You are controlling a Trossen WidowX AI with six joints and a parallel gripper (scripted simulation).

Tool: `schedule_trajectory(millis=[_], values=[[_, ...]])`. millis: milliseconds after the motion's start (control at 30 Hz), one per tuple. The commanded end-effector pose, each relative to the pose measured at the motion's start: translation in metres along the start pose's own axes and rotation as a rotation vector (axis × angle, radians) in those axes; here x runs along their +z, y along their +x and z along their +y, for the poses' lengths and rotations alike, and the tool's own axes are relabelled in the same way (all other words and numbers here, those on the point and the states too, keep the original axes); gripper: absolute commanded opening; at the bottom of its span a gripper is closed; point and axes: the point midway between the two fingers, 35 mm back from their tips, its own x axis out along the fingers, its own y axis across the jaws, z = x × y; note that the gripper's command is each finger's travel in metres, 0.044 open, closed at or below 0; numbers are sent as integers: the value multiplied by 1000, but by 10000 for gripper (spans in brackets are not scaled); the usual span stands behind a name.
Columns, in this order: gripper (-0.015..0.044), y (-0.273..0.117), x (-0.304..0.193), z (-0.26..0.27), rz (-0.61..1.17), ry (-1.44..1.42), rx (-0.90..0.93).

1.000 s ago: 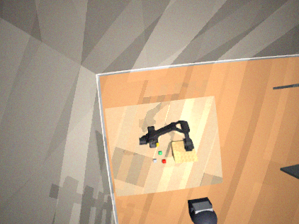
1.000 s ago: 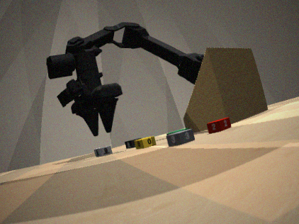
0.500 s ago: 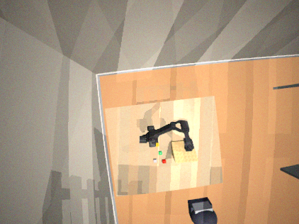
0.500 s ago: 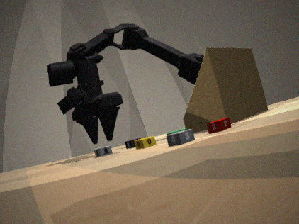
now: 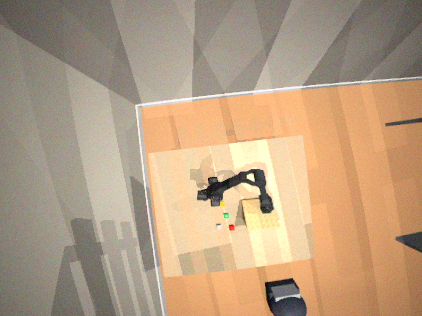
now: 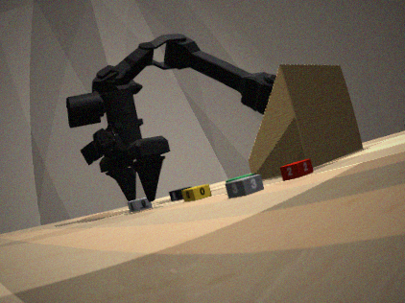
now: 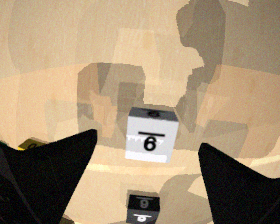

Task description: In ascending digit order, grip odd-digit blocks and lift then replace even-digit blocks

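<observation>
A white block (image 6: 139,204) (image 7: 150,125) shows a barred digit that reads as a 6 under a bar in the wrist view. My gripper (image 6: 142,200) (image 7: 149,142) is open, its fingertips low on either side of this block with a gap at each side. A black block (image 6: 178,194) (image 7: 143,209) stands near it. A yellow block (image 5: 222,204) (image 6: 198,193) shows 0. A green block (image 5: 226,216) is mostly hidden in the exterior view, its digit unseen, behind a grey-white block (image 5: 218,226) (image 6: 245,187) showing 3. A red block (image 5: 231,227) (image 6: 297,169) shows 2.
A tan box-like wedge (image 5: 260,222) (image 6: 323,118) stands beside the arm's base, behind the red block in the exterior view. The blocks stand on a pale wooden table top (image 5: 172,228). A dark object (image 5: 286,300) is beyond the table's edge.
</observation>
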Motion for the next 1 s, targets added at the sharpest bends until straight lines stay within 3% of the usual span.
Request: schedule_trajectory(millis=[0,200,700,967], values=[[269,3,-3,2,9,-11,-1],[120,3,-3,2,9,-11,-1],[120,3,-3,2,9,-11,-1],[330,3,-3,2,9,-11,-1]])
